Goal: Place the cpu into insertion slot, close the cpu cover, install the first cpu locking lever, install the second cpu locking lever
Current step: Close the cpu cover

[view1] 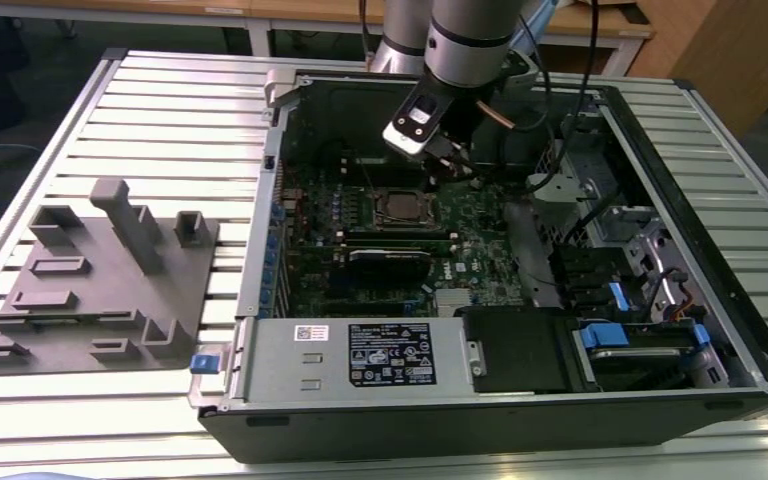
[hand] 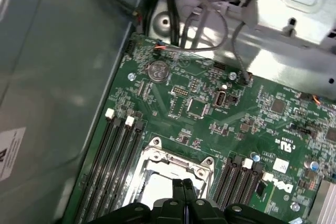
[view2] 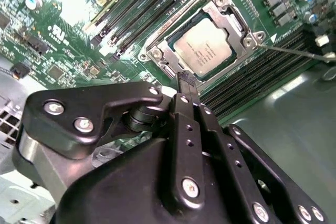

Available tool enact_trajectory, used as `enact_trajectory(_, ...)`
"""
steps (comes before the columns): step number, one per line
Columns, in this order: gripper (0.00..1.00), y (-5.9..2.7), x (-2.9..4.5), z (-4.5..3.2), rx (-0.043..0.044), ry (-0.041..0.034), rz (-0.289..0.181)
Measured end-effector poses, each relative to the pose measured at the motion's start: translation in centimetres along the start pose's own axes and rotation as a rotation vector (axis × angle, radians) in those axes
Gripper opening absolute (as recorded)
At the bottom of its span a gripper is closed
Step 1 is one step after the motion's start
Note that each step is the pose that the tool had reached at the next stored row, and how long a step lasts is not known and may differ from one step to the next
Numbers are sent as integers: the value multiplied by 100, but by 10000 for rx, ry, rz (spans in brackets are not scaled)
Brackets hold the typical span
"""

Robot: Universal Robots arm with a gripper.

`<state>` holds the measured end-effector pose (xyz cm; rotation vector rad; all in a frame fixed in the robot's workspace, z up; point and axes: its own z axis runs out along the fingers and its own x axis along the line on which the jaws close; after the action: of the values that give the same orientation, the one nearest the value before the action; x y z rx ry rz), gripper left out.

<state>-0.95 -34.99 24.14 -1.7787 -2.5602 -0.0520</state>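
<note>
Hand point(view2: 187, 79), fingers pressed together, hides part of cpu cover point(view2: 231, 18) over cpu point(view2: 206, 51).

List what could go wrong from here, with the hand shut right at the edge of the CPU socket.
1. The hand, shut and empty, sits at the edge of the cpu cover. A slightly off push might scrape the memory slots beside it.
2. A thin locking lever sticks out sideways, seemingly unlatched. The cover over the cpu may lift, or the lever could slip off the hand.
</note>
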Motion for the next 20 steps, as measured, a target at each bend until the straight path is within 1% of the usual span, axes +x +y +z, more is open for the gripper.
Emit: enact_trajectory(20, 11, 0, 0, 8, 123, 44, -3171)
